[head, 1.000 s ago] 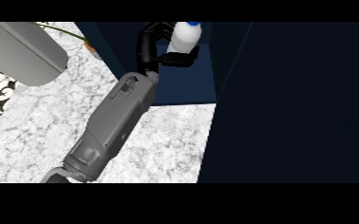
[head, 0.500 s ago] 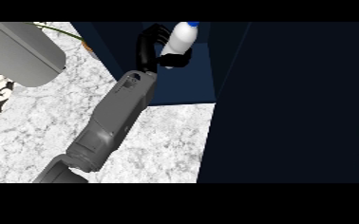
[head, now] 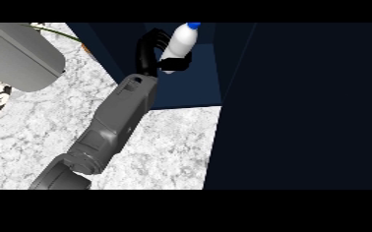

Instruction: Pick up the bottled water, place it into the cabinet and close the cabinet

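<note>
While the left hand [head: 149,49], fingers curled round the water bottle [head: 178,45], holds it tilted just inside the open cabinet [head: 181,92], the bottle wants standing upright on the cabinet floor before release.

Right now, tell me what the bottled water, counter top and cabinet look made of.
The bottled water: likely plastic, smooth white body, blue cap. The counter top: looks like marble or similar stone, grey-white mottled veining. The cabinet: dark navy, flat matte panels; painted wood or laminate, cannot tell which.
</note>
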`<state>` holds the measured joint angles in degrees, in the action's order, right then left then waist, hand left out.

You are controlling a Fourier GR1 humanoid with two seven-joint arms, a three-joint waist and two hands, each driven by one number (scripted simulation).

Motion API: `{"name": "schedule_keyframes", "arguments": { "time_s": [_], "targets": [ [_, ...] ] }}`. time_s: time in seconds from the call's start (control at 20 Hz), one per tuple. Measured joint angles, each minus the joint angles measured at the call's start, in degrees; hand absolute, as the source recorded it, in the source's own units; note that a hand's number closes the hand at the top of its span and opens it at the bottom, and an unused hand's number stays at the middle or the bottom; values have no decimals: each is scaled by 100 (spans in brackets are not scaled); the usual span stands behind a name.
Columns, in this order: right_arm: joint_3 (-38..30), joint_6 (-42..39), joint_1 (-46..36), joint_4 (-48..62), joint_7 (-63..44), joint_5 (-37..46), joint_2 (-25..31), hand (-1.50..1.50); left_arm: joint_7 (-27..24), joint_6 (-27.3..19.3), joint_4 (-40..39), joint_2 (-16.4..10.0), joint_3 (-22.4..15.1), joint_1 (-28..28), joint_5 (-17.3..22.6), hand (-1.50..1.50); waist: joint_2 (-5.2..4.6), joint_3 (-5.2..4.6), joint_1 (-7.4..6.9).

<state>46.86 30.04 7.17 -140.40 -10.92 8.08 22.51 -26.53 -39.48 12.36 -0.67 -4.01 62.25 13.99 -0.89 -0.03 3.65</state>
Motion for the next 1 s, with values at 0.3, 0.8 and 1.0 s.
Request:
{"name": "schedule_keyframes", "arguments": {
  "time_s": [0.3, 0.8, 1.0],
  "targets": [
    [19, 1, 9, 5, 69, -48, 37, -150, -106, -333, -476, 22, -84, 99, -248, -150, -20, -2, 58],
    [-9, -27, 5, 1, 189, -128, 99, -150, -139, -750, -802, 61, -178, 140, -481, -150, -36, -4, 115],
    [-74, -85, -70, -5, 139, -166, 133, -150, -193, -720, -753, 72, -134, 114, -460, -150, -41, -8, 100]
  ]
}}
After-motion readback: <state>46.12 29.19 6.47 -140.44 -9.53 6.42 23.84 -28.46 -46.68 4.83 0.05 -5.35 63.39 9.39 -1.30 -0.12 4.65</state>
